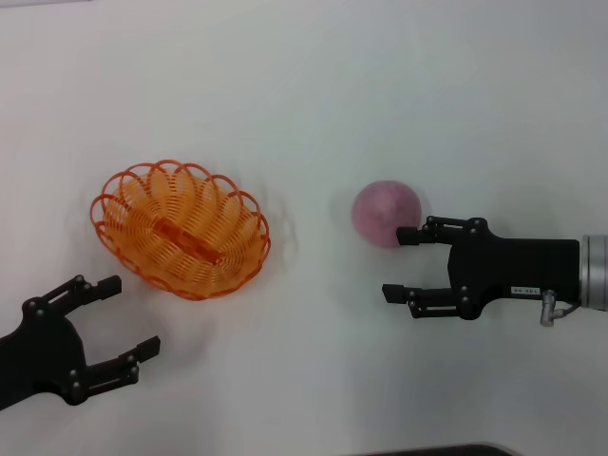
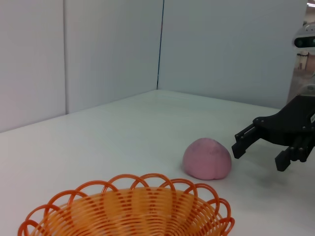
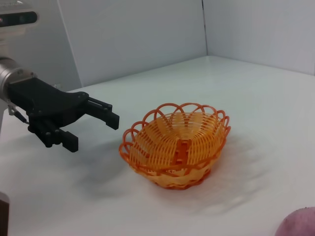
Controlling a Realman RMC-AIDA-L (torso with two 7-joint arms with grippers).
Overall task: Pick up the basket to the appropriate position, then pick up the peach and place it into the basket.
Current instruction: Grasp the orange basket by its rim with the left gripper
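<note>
Our right gripper (image 1: pixel 403 264) is wide open beside the peach (image 1: pixel 386 213), so one finger could bump it and roll it away.

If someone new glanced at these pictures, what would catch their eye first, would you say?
Most likely the bright orange wire basket, empty, on the white table toward the robot's left. Next, the dusty pink peach to its right, with the open right gripper right beside it, one finger at its edge. The left gripper hangs open just short of the basket's near side.
</note>
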